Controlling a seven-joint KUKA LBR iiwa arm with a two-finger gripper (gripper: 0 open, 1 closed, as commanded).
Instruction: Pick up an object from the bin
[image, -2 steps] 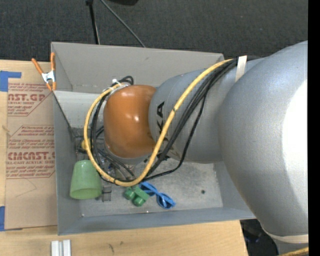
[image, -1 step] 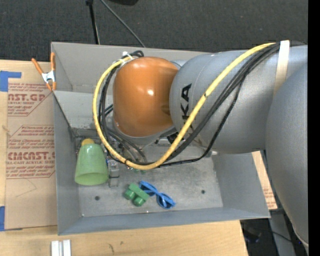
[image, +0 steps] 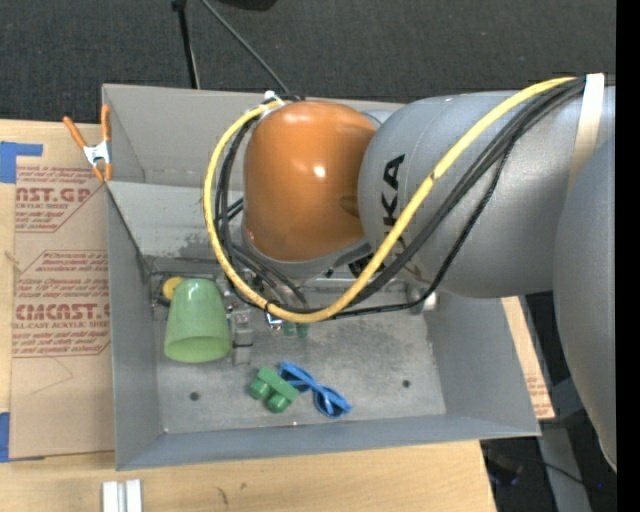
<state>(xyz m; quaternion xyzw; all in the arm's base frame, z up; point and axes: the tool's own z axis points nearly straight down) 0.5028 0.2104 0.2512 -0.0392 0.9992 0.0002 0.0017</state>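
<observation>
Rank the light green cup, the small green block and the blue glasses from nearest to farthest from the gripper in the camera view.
1. The light green cup: on its side right beside the gripper, to its left in the view.
2. The small green block: lower in the view, slightly left of the gripper's centre.
3. The blue glasses: right of the block, farthest.

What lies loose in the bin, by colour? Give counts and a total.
Green: 3, a pale cup on its side, a small dark green piece and another green piece partly hidden under the cables
Blue: 1, a thin blue piece
Yellow: 1, a yellow thing partly behind the cup
Total: 5 in sight; the arm hides part of the bin
</observation>
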